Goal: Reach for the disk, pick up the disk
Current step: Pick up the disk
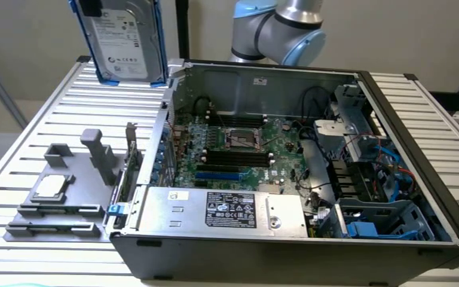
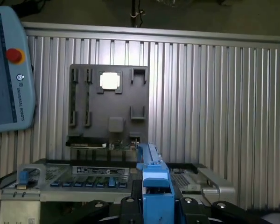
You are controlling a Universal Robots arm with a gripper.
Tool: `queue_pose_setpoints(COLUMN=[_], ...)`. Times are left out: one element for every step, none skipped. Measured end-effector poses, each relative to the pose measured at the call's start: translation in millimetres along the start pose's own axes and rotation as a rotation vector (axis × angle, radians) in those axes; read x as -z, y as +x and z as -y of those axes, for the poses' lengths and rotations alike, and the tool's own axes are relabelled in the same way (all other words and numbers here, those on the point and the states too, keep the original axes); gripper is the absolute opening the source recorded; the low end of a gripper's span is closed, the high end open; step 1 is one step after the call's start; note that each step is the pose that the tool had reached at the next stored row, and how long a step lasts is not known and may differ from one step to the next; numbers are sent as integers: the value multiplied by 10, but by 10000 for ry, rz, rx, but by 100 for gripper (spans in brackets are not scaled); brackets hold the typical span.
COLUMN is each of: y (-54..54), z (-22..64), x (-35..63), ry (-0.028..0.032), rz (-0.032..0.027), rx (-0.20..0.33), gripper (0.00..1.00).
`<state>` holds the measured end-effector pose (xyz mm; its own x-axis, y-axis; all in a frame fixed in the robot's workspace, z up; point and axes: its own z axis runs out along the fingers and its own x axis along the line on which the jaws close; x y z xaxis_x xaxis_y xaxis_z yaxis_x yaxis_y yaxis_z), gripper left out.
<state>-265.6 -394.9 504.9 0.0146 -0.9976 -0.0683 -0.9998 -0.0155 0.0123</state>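
We see the disk (image 1: 126, 39) held up in the air at the exterior view's left, standing on edge with its white printed label facing that camera and its bright blue bracket running down both long sides. Its lower end hangs over the ribbed metal tabletop (image 1: 22, 149), near the far corner of the open computer case (image 1: 293, 257), and we cannot see it touching either one. In the wrist view we look along the disk (image 2: 151, 168) edge-on, and the gripper (image 2: 156, 198) has its black jaws pressed against the blue bracket from both sides, pinching the disk between them. Beyond the disk in that view lies a dark grey fixture plate (image 2: 109, 107) flat on the tabletop (image 2: 214, 93), with the small square processor chip (image 2: 110, 80) seated in one of its pockets. We find the same plate (image 1: 70, 197) and chip (image 1: 52, 186) at the exterior view's left, beside the case. Inside the case we make out the green motherboard (image 1: 245, 149) and, along the near wall, a silver box with a black-and-white sticker (image 1: 222, 209). The robot arm (image 1: 281, 27) rises behind the case's far wall. A pale blue teach pendant (image 2: 4, 70) with a red button (image 2: 15, 55) rests at the edge of the tabletop in the wrist view.
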Motion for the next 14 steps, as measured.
queue_pose_setpoints(y=[5, 10, 17, 24, 34, 47, 63, 77, 93, 112, 133, 154, 177, 199], z=[43, 89, 136, 181, 225, 270, 319, 362, 407, 454, 499, 540, 583, 624], x=[6, 13, 18, 21, 23, 24, 26, 27, 29, 30, 32, 34, 36, 38], ry=[0, -2, -4, -4, -5, -6, -6, -6, -6, -6, -5, -5, -5, -6], rz=[26, 52, 74, 88, 94, 95, 95, 95, 95, 96, 96, 95, 96, 95], rx=[-1, -2, 0, 0, -1, -1, 1, 0, -1, 0, 1, -1, 0, 0], gripper=[33, 33, 33, 33, 33, 33, 33, 33, 33, 33, 33, 33, 33, 33])
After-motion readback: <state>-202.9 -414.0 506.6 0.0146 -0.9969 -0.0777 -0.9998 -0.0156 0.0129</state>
